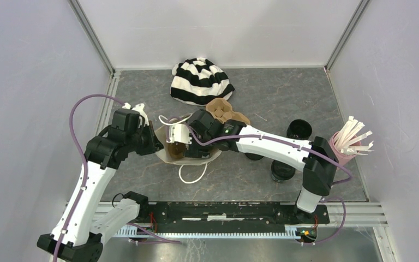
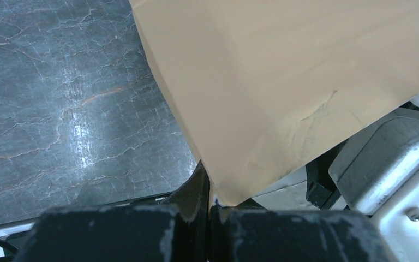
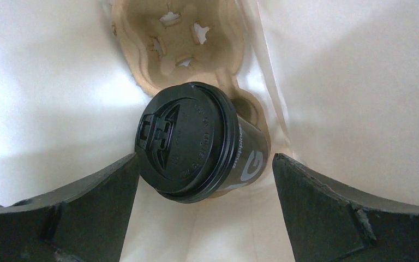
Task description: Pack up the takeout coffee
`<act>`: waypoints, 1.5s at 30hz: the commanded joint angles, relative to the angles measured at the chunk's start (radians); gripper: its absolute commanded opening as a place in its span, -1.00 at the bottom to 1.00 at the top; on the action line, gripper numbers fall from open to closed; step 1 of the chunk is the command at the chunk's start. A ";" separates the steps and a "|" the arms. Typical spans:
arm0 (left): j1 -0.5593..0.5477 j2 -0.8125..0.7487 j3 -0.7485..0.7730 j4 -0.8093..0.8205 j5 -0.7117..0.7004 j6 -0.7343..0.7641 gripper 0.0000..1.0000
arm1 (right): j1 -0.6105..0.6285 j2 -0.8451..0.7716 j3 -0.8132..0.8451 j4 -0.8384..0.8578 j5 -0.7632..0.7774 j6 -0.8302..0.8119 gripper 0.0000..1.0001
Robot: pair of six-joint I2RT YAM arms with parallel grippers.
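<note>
My right claw (image 3: 206, 159), jaws spread wide, flanked the small black lidded coffee cup (image 3: 180, 143), base leaning toward four o'clock, while my left claw (image 2: 210, 210) pinched the brown paper bag (image 2: 283, 82).

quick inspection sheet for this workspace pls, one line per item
surface: grey marbled table, no spills seen
job's things: one cup in a carrier inside the bag; three more cups on the table, right side
clutter: striped hat; pink cup of sticks; second carrier behind the bag
grippers: left gripper shut on the bag's edge; right gripper open, either side of the cup
cables: purple cables on both arms, left one loops wide
surroundings: white walls, metal frame
</note>
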 commanded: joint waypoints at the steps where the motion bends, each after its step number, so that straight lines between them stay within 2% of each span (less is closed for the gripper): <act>1: -0.002 -0.002 0.046 0.014 0.015 -0.032 -0.96 | 0.009 -0.019 0.054 -0.013 0.075 0.037 0.96; 7: -0.002 -0.027 0.011 0.012 0.016 -0.032 -0.96 | 0.008 -0.039 -0.007 0.075 0.103 0.081 0.87; 12: -0.002 -0.042 -0.001 0.013 0.002 -0.023 -0.96 | 0.009 -0.008 -0.008 0.091 0.154 0.141 0.61; 19: -0.002 -0.062 -0.012 0.004 -0.034 -0.013 -0.96 | 0.007 0.000 -0.014 0.117 0.393 0.250 0.18; 22: -0.001 -0.065 -0.023 0.001 -0.036 -0.009 -0.96 | 0.004 -0.001 -0.041 0.137 0.465 0.282 0.11; 28: -0.002 -0.081 -0.055 0.044 0.007 0.001 -0.96 | -0.016 0.035 -0.045 0.157 0.482 0.328 -0.11; 36: -0.002 -0.089 -0.100 0.076 0.066 0.026 -0.96 | -0.048 0.116 0.000 0.155 0.461 0.376 -0.17; 40: -0.002 -0.085 -0.115 0.087 0.088 0.043 -0.96 | -0.052 0.164 0.056 0.103 0.449 0.386 -0.18; 45: -0.002 -0.079 -0.105 0.100 0.060 0.073 -0.96 | -0.049 0.103 0.062 0.072 0.341 0.362 -0.11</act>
